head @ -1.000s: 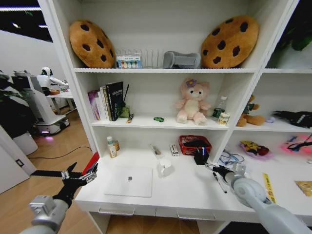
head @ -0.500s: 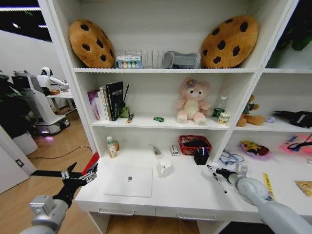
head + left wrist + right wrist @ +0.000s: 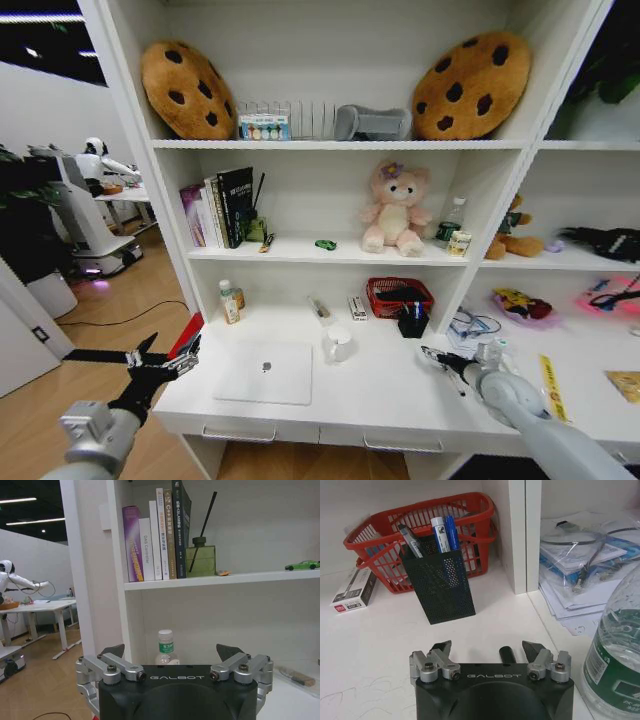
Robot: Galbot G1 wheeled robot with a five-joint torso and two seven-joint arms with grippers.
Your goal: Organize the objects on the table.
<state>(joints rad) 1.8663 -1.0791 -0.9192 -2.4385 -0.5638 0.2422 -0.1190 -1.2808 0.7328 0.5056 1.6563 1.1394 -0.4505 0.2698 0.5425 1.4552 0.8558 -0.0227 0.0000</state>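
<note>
Head cam is looking forward and down from well back, taking in the white shelf unit (image 3: 320, 145) and the table (image 3: 380, 395) below it. Left wrist cam is sitting off the table's end, facing level at the books (image 3: 157, 535) on the middle shelf, fairly near. Right wrist cam is riding low over the table, facing the black pen holder (image 3: 439, 582) at close range. Head and right wrist are both catching the red basket (image 3: 400, 296) behind that holder (image 3: 412, 320); head and left wrist are sharing the books (image 3: 222, 207).
</note>
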